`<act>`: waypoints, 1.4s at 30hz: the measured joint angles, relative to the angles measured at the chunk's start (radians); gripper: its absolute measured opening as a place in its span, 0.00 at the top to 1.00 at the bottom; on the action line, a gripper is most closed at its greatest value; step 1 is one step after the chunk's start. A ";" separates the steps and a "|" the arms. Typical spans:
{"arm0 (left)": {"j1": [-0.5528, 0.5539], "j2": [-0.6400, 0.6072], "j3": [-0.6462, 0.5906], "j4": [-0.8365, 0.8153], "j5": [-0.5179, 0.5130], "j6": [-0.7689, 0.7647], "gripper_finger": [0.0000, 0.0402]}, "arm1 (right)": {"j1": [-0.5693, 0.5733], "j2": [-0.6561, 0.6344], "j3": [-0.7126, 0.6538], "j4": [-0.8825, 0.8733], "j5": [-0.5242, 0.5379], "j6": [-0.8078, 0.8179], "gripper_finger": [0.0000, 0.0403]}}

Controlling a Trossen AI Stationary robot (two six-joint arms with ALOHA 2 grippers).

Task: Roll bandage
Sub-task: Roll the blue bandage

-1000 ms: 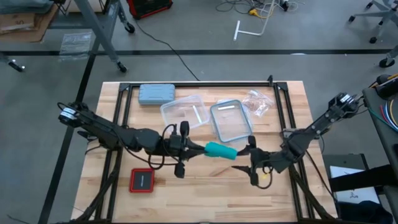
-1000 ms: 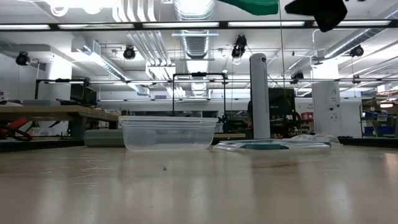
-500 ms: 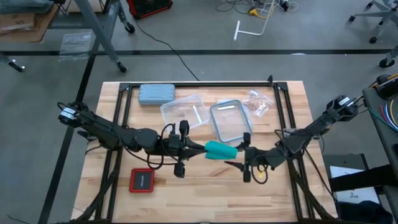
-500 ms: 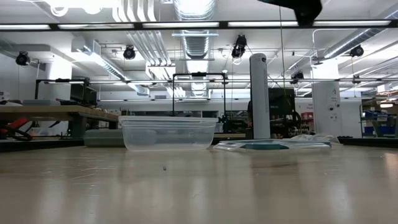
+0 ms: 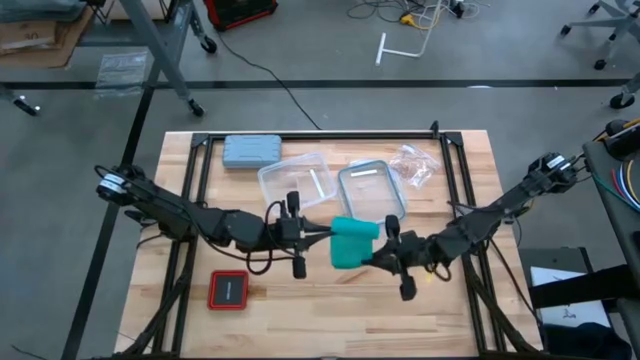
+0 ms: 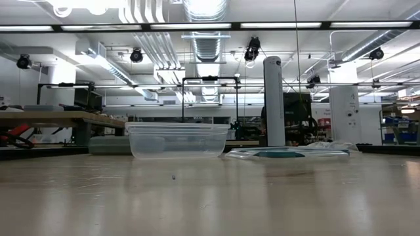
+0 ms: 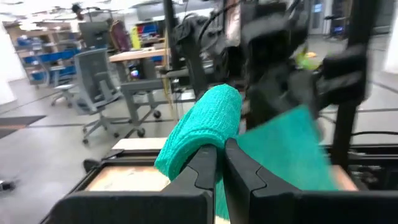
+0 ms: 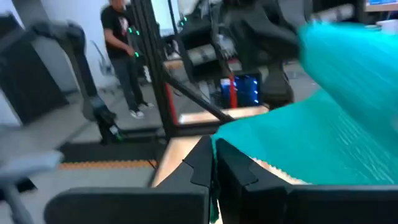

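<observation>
The teal-green bandage hangs in the air above the middle of the wooden table. It is partly a roll, with a flat loose band spread out from it. My left gripper reaches in from the table's left and is shut on the roll. Coming from the right, my right gripper is shut on the loose band. Neither gripper nor the bandage shows in the low view. My left gripper pinches the roll's near end between its two fingers. The fingers lie about level and come from the table's left. The roll is lifted clear of the table. My right gripper pinches the loose band at its edge between its two fingers, coming about level from the table's right. The band runs from the fingers up to the roll, clear of the table. Whether one layer or several is caught, I cannot tell.
Behind the bandage stand a clear plastic container and a clear lid with a blue rim. At the back lie a grey-blue case and a crumpled wrapper. A red-framed square lies near left.
My right gripper has gone toward the table's left, up to the bandage, and has shut on its loose band. The bandage, before a level roll held only by my left gripper, now has a flat band spread out from it. Both have left the low view's top edge.
</observation>
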 joint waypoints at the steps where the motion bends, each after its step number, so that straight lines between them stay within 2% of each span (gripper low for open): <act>1: 0.001 0.002 0.000 -0.003 -0.011 -0.001 1.00 | 0.000 0.000 0.019 -0.009 -0.001 0.015 0.99; 7: 0.001 0.023 0.000 -0.004 -0.017 -0.050 1.00 | -0.010 0.000 0.135 -0.112 0.007 0.038 1.00; 11: -0.001 0.041 0.000 -0.013 -0.016 -0.066 1.00 | -0.031 0.000 0.219 -0.201 0.049 0.043 1.00; 14: -0.001 0.042 0.000 -0.043 -0.015 -0.112 1.00 | -0.047 0.000 0.285 -0.309 0.083 0.080 1.00; 18: -0.004 0.042 0.000 -0.063 0.037 -0.209 1.00 | -0.072 0.000 0.371 -0.507 0.127 0.151 1.00; 21: -0.010 0.042 0.000 -0.062 0.078 -0.245 1.00 | -0.084 0.000 0.392 -0.568 0.147 0.170 1.00; 25: -0.010 0.038 0.000 -0.062 0.077 -0.261 1.00 | -0.083 0.000 0.394 -0.577 0.150 0.185 1.00; 28: -0.010 0.037 0.000 -0.063 0.048 -0.266 1.00 | -0.084 0.000 0.394 -0.593 0.151 0.204 1.00; 36: -0.010 0.036 0.000 -0.133 -0.160 -0.272 1.00 | -0.069 0.000 0.394 -0.567 0.151 0.209 1.00; 42: -0.015 0.035 0.000 -0.172 -0.187 -0.250 1.00 | -0.056 -0.015 0.394 -0.552 0.183 0.199 1.00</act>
